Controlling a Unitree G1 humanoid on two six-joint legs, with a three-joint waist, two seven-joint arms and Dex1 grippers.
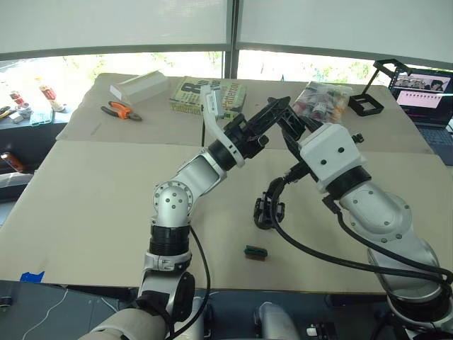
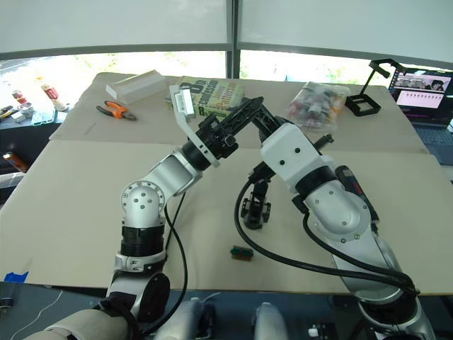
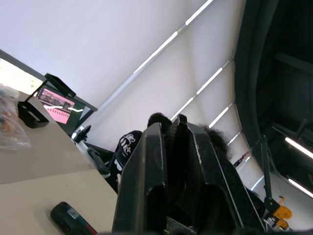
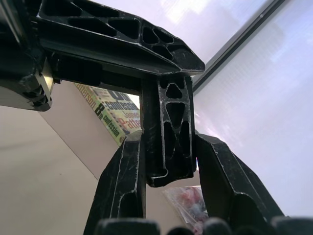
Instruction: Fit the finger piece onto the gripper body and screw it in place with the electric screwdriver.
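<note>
Above the counter (image 1: 106,205), your right gripper (image 4: 164,161) has its jaws clamped on the finger piece (image 4: 171,132). Your left gripper (image 1: 272,113) meets it, jaws closed together.

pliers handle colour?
Orange, on the pliers at the table's far left; clearest in the left eye view.

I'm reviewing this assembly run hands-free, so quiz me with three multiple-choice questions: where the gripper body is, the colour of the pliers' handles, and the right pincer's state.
1. Where is the gripper body?
A. On the table
B. On the book
C. In the left pincer

2. What colour are the pliers' handles?
A. Blue
B. Orange
C. Green

3. The right pincer is:
A. Open
B. Shut on the pliers
C. Shut on the finger piece

Key: A, it stands on the table; B, the handles are orange; C, the finger piece is clamped between its fingers.
</note>
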